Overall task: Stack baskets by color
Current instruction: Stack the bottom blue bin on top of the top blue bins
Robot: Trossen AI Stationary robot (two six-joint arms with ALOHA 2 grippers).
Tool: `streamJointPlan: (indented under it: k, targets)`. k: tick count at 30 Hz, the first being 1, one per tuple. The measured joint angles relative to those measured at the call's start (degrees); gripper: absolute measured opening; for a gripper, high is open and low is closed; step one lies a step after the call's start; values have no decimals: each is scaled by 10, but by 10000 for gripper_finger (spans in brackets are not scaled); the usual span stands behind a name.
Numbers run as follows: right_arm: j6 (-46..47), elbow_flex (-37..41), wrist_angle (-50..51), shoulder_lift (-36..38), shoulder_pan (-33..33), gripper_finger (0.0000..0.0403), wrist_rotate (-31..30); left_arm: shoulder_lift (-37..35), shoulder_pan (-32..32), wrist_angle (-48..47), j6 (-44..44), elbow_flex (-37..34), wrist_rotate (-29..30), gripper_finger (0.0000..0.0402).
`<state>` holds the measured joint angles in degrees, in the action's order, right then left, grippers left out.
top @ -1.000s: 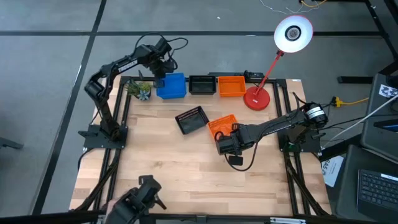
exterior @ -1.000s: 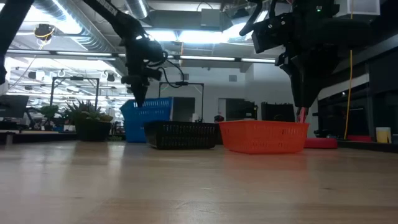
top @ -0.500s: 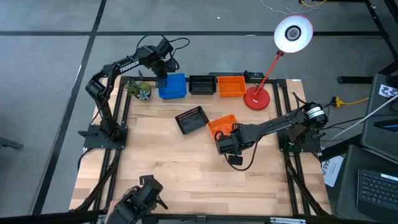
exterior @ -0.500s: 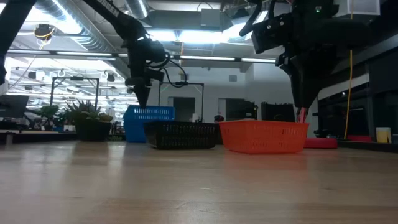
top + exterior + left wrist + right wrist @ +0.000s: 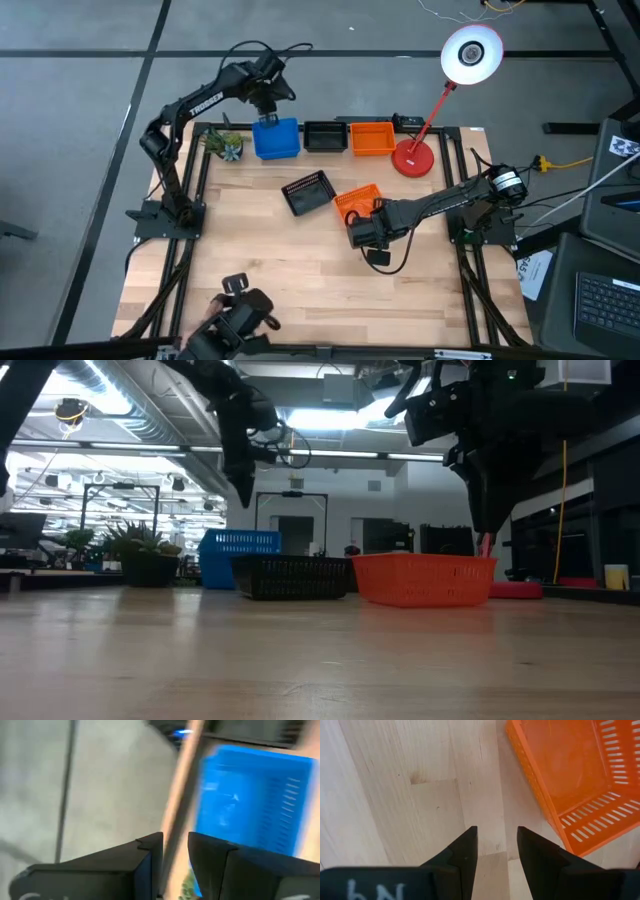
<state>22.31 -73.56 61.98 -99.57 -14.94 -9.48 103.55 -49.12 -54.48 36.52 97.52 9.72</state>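
Counter (image 5: 300,270): red lamp (image 5: 414,157) at far right corner, potted plant (image 5: 228,146) at far left. Far edge row: blue basket (image 5: 276,138), black basket (image 5: 323,136), orange basket (image 5: 372,138). Mid-counter: second black basket (image 5: 308,192), second orange basket (image 5: 356,203). Left end effector (image 5: 267,103), jaws parted, empty, has risen off the blue basket, now set down. Right end effector (image 5: 362,232) open, empty, just beside the second orange basket.

A bright blue slotted plastic basket (image 5: 276,138) sits in a row with a black mesh-walled basket (image 5: 323,135) and a vivid orange slotted plastic basket (image 5: 372,137). A second black mesh basket (image 5: 308,193) and a second orange plastic basket (image 5: 356,203) lie on the pale, light-brown wooden tabletop (image 5: 290,270), which is patterned in long planks with fine grain. The red round-based desk lamp (image 5: 414,158) has a white shade. The small potted plant (image 5: 227,145) is green. Both arms are black.
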Motion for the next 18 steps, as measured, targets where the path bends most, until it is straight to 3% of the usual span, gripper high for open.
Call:
streamJointPlan:
  k: [6,13,18]
  targets:
    - [12,0,1,0,-3,139,-17,6,31,78,-78,-54,140,81]
    - [9,0,3,0,-11,139,-29,7,55,205,-85,-157,192,80]
    - [12,0,6,0,-11,138,-29,7,56,268,-79,-194,195,80]
